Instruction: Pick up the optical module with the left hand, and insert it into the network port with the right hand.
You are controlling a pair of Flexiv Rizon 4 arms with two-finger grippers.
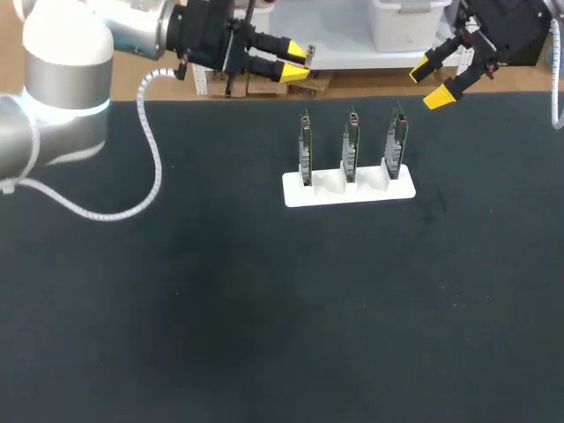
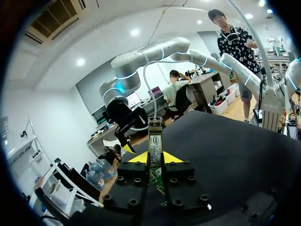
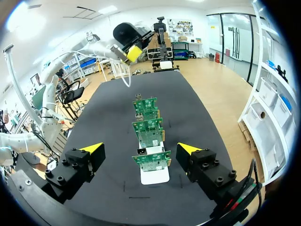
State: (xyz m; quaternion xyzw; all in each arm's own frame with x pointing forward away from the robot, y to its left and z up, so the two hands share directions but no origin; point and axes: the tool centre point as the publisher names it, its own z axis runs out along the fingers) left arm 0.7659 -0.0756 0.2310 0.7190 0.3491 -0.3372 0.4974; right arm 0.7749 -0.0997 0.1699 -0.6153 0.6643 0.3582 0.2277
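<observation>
Pickup looks done: the left arm [image 1: 53, 97] has its jaws closed narrow on the optical module [image 2: 155, 141], which stands upright between the 2 yellow tips in the left wrist view, clear of the surface [image 1: 220, 308]. In the head view the left jaws hang up and back-left of the white holder [image 1: 348, 189], well apart from it. The right arm [image 1: 507, 26] has its jaws spread wide and empty, up and back-right of the holder. Its wrist view looks down the row of 3 boards [image 3: 151, 160] standing upright in the holder, the nearest one ahead of and below the open tips. Insertion not yet done; nothing is plugged into any board that I can see. The network port is too small to pick out for sure, probably on a board edge. Judged left to do: pass the module from the left jaws to the right, have the right grip it, line it up with a port and push it in. Roughly a third along.
</observation>
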